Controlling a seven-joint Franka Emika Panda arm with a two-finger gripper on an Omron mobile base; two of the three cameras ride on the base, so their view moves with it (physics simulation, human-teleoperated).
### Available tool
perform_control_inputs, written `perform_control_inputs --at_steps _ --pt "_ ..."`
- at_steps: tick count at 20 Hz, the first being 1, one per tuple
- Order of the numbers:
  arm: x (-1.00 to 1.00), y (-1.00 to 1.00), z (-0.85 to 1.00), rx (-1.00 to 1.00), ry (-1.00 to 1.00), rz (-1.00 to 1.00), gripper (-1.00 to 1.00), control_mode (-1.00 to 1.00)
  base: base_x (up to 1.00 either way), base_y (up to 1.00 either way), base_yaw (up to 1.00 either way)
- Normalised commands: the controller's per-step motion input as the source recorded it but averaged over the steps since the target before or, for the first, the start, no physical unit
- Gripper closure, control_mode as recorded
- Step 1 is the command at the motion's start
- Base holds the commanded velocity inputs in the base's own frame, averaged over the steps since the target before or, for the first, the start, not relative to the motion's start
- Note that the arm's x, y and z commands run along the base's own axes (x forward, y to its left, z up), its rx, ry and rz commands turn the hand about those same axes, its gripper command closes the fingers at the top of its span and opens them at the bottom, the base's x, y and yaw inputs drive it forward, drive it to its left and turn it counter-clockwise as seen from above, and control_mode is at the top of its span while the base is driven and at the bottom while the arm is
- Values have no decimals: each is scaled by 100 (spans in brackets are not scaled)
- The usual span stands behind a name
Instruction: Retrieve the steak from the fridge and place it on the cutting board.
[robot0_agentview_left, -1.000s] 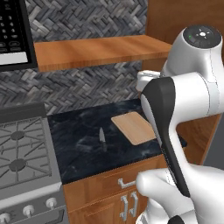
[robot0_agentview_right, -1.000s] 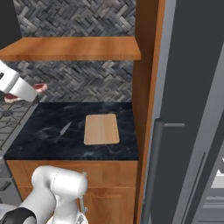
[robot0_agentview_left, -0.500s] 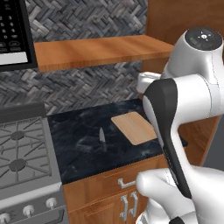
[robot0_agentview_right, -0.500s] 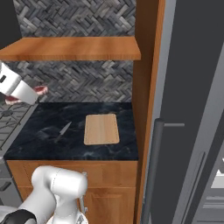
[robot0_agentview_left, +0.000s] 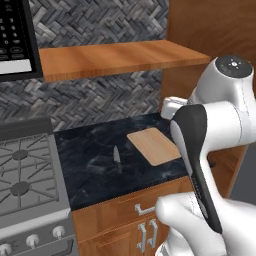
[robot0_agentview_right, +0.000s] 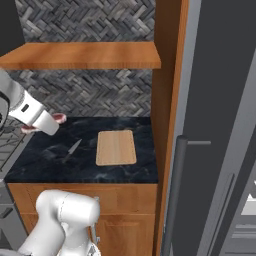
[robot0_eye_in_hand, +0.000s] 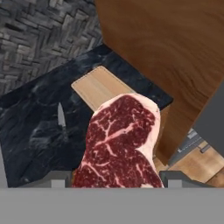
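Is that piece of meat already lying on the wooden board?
Not yet. The steak is up in the hand, above the counter, and the cutting board lies bare beside a knife.

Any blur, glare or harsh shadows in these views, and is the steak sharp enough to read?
Hand view: steak sharp, marbling clear, held in the gripper above the counter; flat, even light. Left base view: the arm hides part of the cutting board; no glare. Right base view: soft shading under the shelf; the knife is small but distinct.
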Motion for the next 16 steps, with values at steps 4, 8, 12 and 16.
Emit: perform_control_inputs --at_steps 4,8,12,16 --pt "37 -1 -65 0 0 0 100 -100 0 0 0" --pt "60 -7 -55 -1 0 0 100 -100 0 0 0" --pt "71 -28 -41 0 6 0 100 -100 0 0 0" --pt "84 -26 -35 0 19 0 100 -100 0 0 0"
